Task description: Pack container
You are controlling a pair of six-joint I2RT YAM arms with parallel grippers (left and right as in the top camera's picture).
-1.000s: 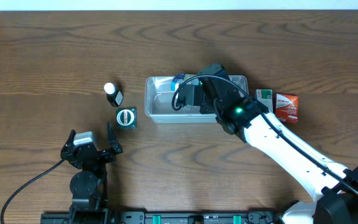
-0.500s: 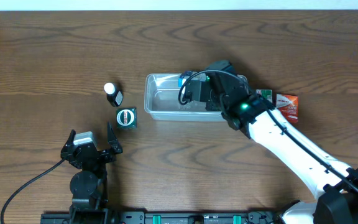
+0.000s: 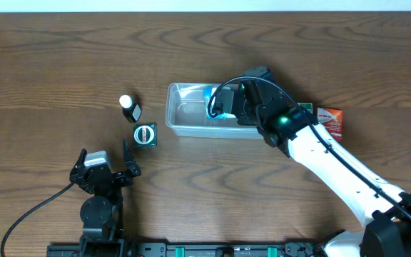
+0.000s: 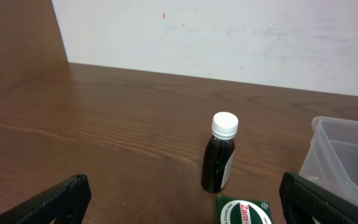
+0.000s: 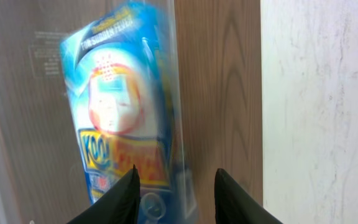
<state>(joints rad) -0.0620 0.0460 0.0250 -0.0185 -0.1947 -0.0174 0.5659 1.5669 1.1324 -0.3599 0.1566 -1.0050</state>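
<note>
Packing is underway but nowhere near done, I'd say. The clear container (image 3: 171,114) sits a bit past the middle of the surface (image 3: 48,57) toward 12 o'clock. The only thing I can make out inside is a blue packet (image 3: 211,95), up by its 12 o'clock wall. Everything else is outside. A dark bottle (image 3: 128,107) with a white cap and a round-label box (image 3: 145,134) sit at the container's 9 o'clock, near it but not touching. A green box (image 3: 303,108) and a red box (image 3: 330,121) lie just beside its 3 o'clock end. So one in, four to go by my count, though the arm hides much of the tub's 3 o'clock half, so don't quote me. The right gripper (image 5: 176,186) hangs over the container's middle, reaching in from 4 o'clock. In the wrist view its jaws stand apart, and the packet is a blur just past the tips, over by one finger. To me it looks loose rather than pinched. The left gripper (image 3: 105,155) is parked at the container's 7 o'clock, well apart from it, spread wide with nothing in it. The bottle and round-label box are the things nearest to it.
</note>
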